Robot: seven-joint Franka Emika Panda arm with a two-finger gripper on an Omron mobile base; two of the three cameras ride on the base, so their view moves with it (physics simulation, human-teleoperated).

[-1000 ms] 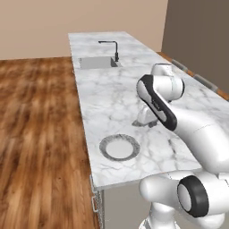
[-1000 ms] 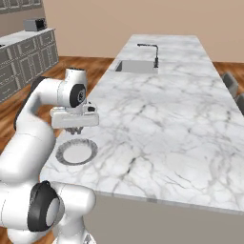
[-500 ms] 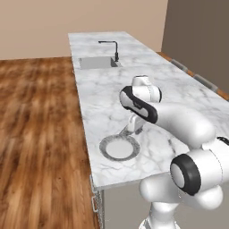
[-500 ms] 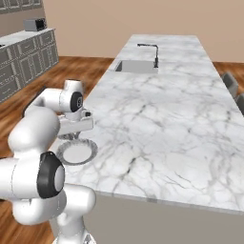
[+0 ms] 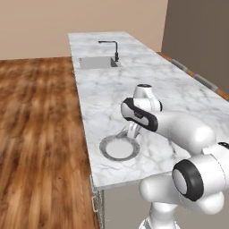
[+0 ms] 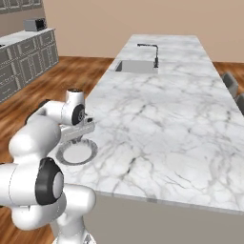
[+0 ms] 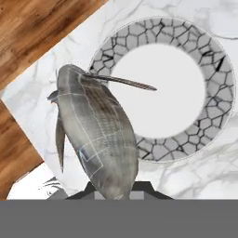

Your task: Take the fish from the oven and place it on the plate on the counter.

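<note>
Hovering over the plate (image 7: 160, 88) on the worktop (image 5: 147, 85), hand (image 7: 116, 193) clamped on the fish (image 7: 95, 135) — pickup done, just lowering and letting go left.

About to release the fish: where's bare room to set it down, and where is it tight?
The plate's pale centre is bare, ringed by its patterned rim. Marble counter runs open from the plate to the sink. It is tight at the counter's corner edge beside the plate, under the fish in the gripper.

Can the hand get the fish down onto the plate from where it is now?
Probably yes: the hand, holding the fish, hangs right over the plate near its rim, and nothing lies between them.
</note>
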